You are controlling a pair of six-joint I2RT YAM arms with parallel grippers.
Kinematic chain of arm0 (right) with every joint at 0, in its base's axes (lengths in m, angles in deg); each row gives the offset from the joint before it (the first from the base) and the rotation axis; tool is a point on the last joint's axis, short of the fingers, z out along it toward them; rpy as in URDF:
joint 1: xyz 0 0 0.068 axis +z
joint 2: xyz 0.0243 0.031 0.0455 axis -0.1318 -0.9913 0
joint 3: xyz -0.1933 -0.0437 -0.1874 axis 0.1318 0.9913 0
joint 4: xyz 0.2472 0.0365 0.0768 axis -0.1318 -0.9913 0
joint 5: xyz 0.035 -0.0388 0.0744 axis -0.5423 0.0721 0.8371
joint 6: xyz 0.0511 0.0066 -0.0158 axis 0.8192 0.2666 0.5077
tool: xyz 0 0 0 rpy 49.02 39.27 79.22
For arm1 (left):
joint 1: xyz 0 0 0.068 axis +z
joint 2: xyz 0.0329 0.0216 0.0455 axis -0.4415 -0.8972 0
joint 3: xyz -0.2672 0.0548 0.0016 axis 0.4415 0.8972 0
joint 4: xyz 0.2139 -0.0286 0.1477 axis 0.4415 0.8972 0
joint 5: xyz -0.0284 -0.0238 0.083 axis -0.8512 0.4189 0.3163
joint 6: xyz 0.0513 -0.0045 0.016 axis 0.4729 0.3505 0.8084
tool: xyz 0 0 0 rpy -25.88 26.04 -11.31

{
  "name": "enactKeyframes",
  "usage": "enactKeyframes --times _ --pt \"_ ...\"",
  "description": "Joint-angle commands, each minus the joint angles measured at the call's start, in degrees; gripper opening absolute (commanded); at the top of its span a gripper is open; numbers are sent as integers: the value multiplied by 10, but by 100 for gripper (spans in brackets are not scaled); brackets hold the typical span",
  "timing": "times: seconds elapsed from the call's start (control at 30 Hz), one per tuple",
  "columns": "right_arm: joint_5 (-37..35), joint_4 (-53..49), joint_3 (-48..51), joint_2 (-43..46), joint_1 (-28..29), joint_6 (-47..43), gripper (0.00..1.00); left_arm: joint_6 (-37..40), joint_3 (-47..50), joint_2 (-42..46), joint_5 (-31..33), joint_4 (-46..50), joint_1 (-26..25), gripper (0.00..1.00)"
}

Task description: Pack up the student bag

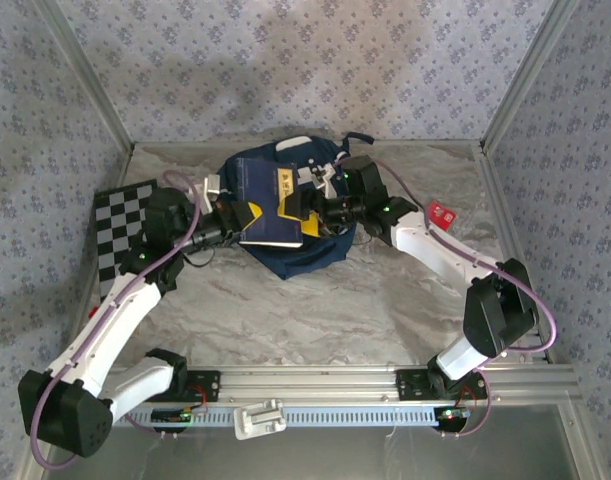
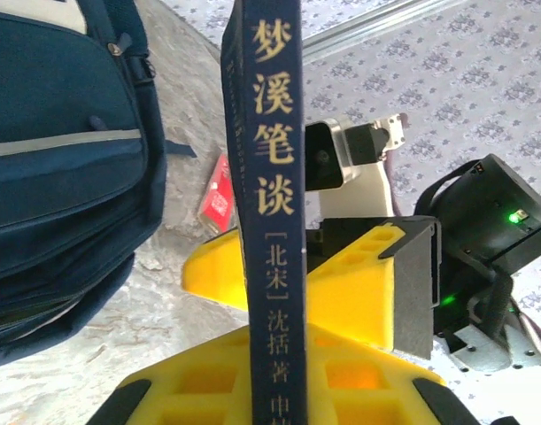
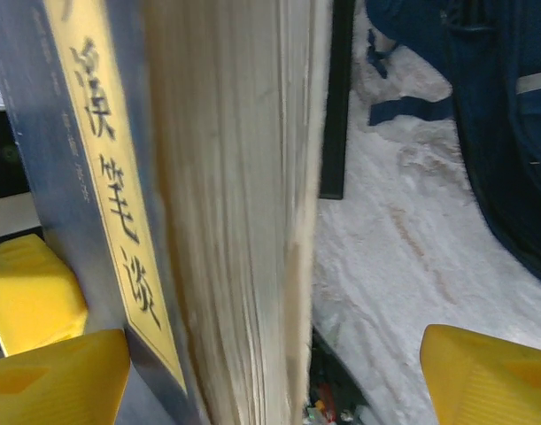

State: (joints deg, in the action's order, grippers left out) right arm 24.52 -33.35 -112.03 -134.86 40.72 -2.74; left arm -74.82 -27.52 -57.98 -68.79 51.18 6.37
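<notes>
Book (image 1: 271, 206), one, clamped in left tool (image 2: 274, 390); right tool (image 3: 270, 376) apart; one student bag (image 1: 300, 258)

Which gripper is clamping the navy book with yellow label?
The left gripper: jaws shut on the navy yellow-labelled book; the right gripper has jaws wide apart.

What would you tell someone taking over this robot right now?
The left gripper is shut on the navy book, held on edge.
The right gripper is open, one finger on each side of that book.
The student bag lies on the table, close beside the book.
Done: book gripped.
Left: put it into the bag.
</notes>
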Motion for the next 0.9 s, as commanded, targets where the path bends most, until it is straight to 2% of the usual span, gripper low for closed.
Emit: enactKeyframes --times 0.0,0.13,0.2,0.53,0.7,0.73,0.77,0.87 --pt "38 98 13 23 4 59 86 7 -35 -7 20 -36 -7 0" --pt "42 130 19 45 -6 83 78 44 -46 -12 50 25 -6 0" --pt "38 126 19 54 -9 82 70 59 -49 -12 62 52 -6 0" --pt "40 113 19 21 -7 60 23 62 -35 -19 53 52 -8 0" --pt "22 47 5 17 -12 11 2 76 -35 -16 56 66 -13 0" --pt "17 28 -2 18 -12 -1 0 79 -36 -16 57 70 -13 0" --pt "8 3 -7 19 -14 -15 0 82 -38 -15 59 75 -12 1" --pt "-11 -43 -14 27 -25 -42 0 109 -46 -16 68 105 -13 23"
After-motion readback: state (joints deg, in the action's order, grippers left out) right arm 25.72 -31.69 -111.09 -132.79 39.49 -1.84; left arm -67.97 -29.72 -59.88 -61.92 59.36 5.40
